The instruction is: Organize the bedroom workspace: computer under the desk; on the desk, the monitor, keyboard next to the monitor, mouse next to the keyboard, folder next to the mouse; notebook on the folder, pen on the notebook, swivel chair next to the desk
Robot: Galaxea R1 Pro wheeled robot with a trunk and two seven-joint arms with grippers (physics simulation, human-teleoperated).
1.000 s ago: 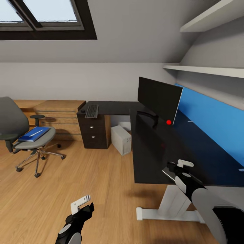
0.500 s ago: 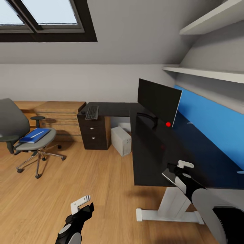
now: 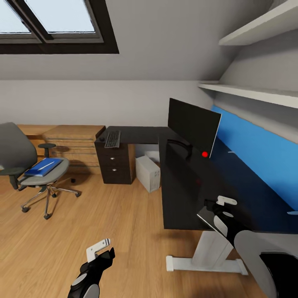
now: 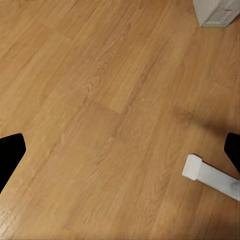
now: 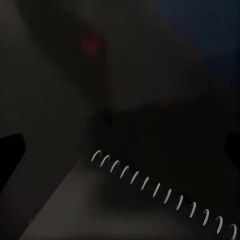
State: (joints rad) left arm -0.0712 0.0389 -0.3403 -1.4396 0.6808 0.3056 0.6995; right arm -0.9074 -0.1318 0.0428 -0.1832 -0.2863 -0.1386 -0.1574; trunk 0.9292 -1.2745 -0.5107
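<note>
The black L-shaped desk (image 3: pixel 182 182) carries the monitor (image 3: pixel 192 131) in front of its blue back panel. On the far wing lie the keyboard (image 3: pixel 112 139) and the small dark mouse (image 3: pixel 101 137). The light-grey computer (image 3: pixel 148 171) stands on the floor under the desk, and its corner shows in the left wrist view (image 4: pixel 216 12). At the left stands the swivel chair (image 3: pixel 18 155) with the blue folder (image 3: pixel 41 167) on its seat; a thin white streak on the folder looks like the pen (image 3: pixel 45 164). The spiral-bound notebook (image 3: pixel 206 215) (image 5: pixel 125 200) lies by the desk's near edge under my open right gripper (image 3: pixel 219 203) (image 5: pixel 120 150). My left gripper (image 3: pixel 102 250) (image 4: pixel 120 150) hangs open over the floor.
A light wooden chest (image 3: pixel 74 140) stands against the back wall beside the drawer unit (image 3: pixel 114 163). The desk's white foot (image 3: pixel 207 263) (image 4: pixel 212 176) rests on the wood floor close to me. Wall shelves (image 3: pixel 248 91) run above the desk at the right.
The whole picture has shifted slightly, so the camera moved: chair and desk sit a little lower in view. Both arms keep their pose and the notebook stays under the right gripper.
</note>
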